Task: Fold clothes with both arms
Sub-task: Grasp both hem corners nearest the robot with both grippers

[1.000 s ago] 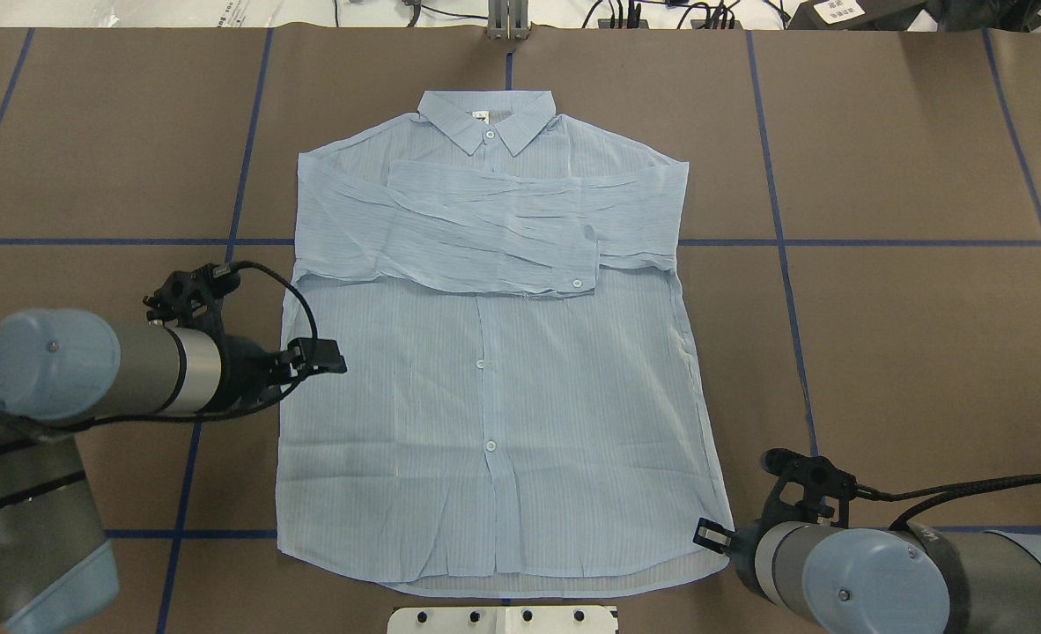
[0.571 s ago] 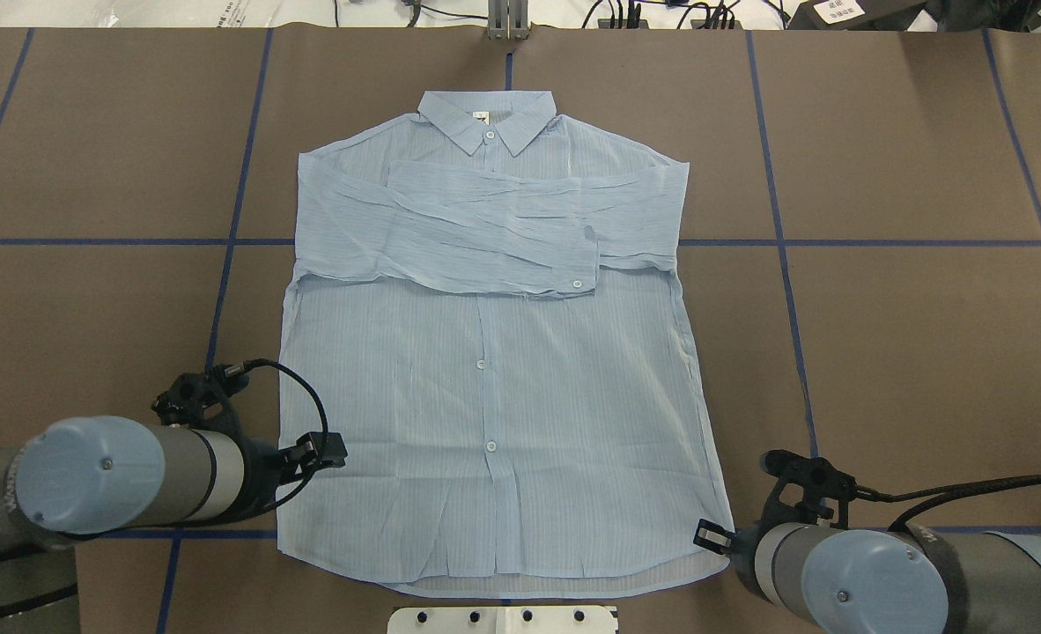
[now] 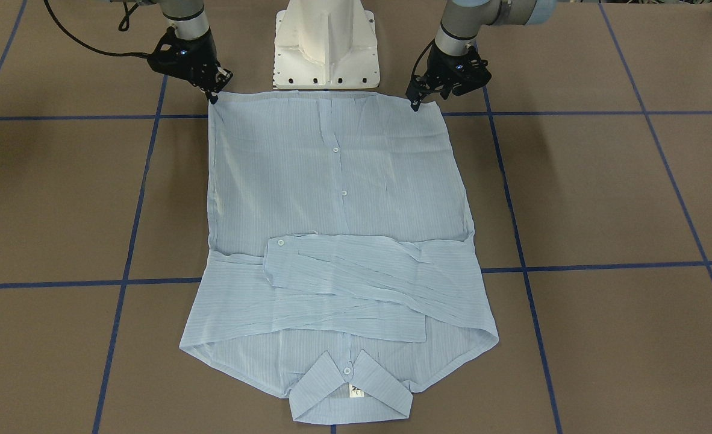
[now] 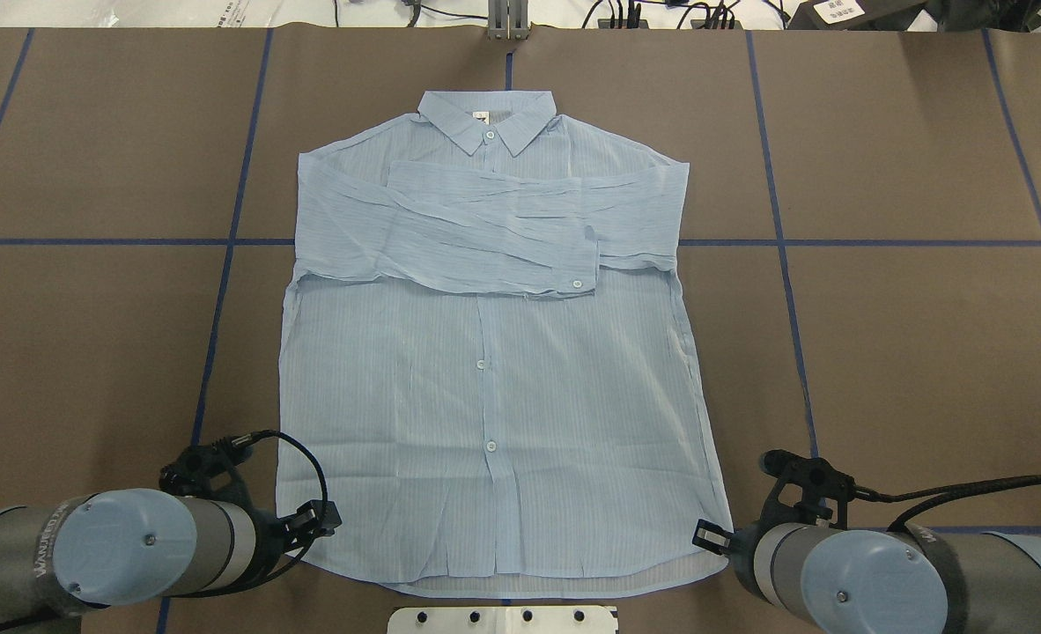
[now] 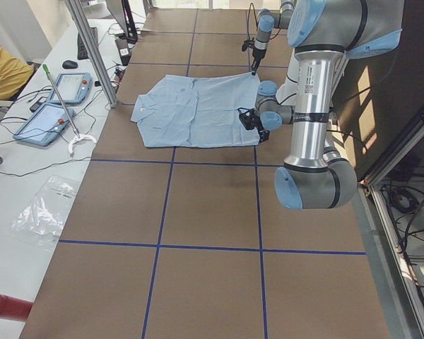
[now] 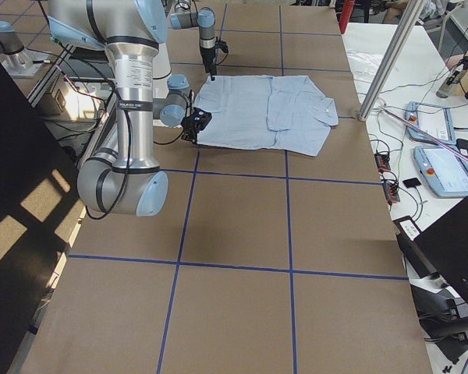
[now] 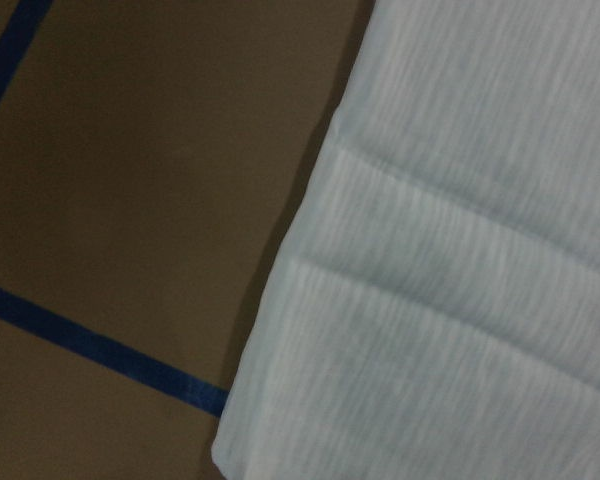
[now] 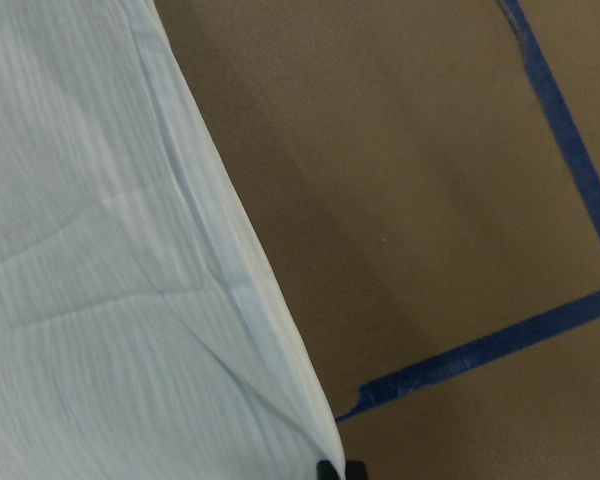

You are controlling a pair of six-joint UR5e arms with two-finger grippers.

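Sleeves [image 4: 485,238] crossed over its chest, the button-up shirt [image 4: 485,379] lies flat on the brown table [image 4: 908,352], collar far. Since a second ago our left gripper [image 4: 322,519] has drawn back to the near-left hem corner; our right gripper [image 4: 707,535] stays at the near-right one. The left stands wide open, the right shut.

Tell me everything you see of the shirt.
The shirt is thin, pale-blue, finely striped fabric, lightly creased. It lies flat, front up and buttoned, on the brown table, collar away from the robot, hem nearest its base. Both long sleeves are folded across the chest. White buttons run down the front; a small label sits inside the neck. The left gripper and right gripper sit at its hem corners; the left is open, not gripping it, and the right is shut, likely pinching it.
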